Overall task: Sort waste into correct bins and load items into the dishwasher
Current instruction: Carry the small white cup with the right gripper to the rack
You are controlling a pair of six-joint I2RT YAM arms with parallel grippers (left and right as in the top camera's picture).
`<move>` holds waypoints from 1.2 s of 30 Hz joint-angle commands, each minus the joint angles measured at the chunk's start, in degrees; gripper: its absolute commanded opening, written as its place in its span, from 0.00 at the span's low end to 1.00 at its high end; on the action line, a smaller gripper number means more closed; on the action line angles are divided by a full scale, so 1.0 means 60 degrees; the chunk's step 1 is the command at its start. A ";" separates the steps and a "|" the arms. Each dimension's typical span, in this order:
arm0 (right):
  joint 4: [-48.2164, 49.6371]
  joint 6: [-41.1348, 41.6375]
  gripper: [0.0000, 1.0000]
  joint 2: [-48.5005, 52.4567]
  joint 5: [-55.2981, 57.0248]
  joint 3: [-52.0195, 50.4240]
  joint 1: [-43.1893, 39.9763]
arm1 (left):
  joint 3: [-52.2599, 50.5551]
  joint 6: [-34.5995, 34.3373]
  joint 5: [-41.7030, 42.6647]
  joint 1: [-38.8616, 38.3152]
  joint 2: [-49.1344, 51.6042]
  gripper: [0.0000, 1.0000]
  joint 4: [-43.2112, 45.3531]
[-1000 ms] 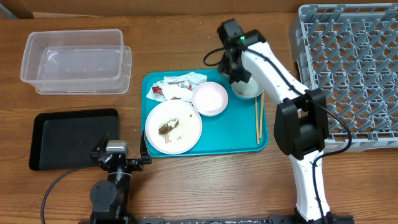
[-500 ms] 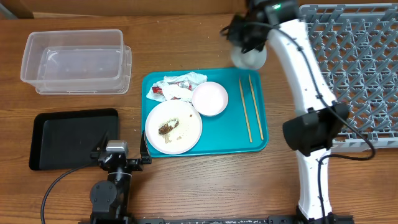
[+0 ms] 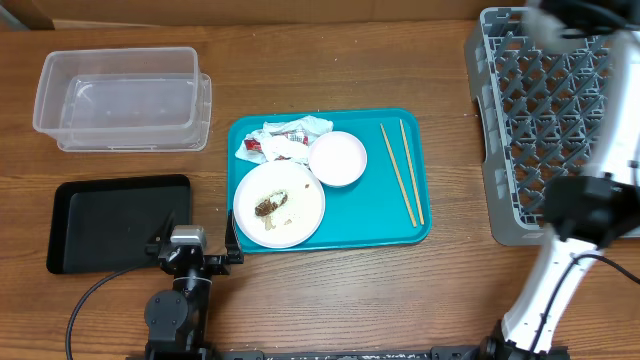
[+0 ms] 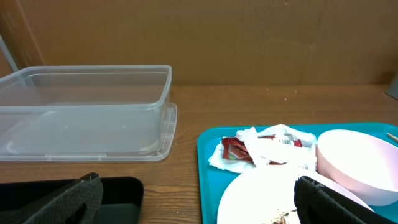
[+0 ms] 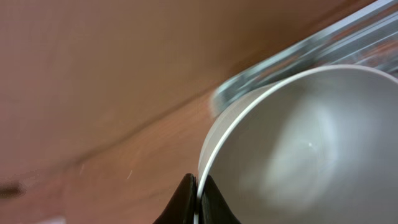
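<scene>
Carried off the teal tray (image 3: 365,215), the small white dish (image 5: 292,149) is hanging over the far-left corner of the grey rack (image 3: 560,130), right fingers (image 5: 180,202) pinching its rim, left fingers (image 4: 68,202) resting spread.

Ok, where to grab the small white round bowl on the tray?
Likely the right rim of the small white round bowl, from above, one finger inside: it sits upright; crumpled white napkin and large white plate crowd its left.

It was a robotics lab bench staged as a dish-clearing station: a wooden tabletop (image 3: 330,290) backed by plain brown cardboard (image 4: 249,37), a cabled robot arm (image 3: 178,295) mounted at its edge, a grey dish rack (image 3: 560,110) alongside.
</scene>
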 commanded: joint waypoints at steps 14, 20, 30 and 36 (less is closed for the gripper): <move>0.2943 -0.0739 0.04 0.1705 -0.2517 0.0044 -0.3366 | -0.0040 -0.0058 0.0073 0.0051 -0.0098 1.00 0.0022; 0.4732 -0.0739 0.04 0.2561 -0.4044 0.0044 -0.3289 | -0.0040 -0.0058 0.0073 0.0051 -0.0098 1.00 0.0022; 0.5402 -0.0707 0.04 0.3544 -0.5271 -0.0018 -0.3260 | -0.0040 -0.0058 0.0073 0.0051 -0.0102 1.00 0.0022; 0.5111 -0.0699 0.04 0.3854 -0.5807 -0.0080 -0.3326 | -0.0040 -0.0058 0.0073 0.0051 -0.0098 1.00 0.0022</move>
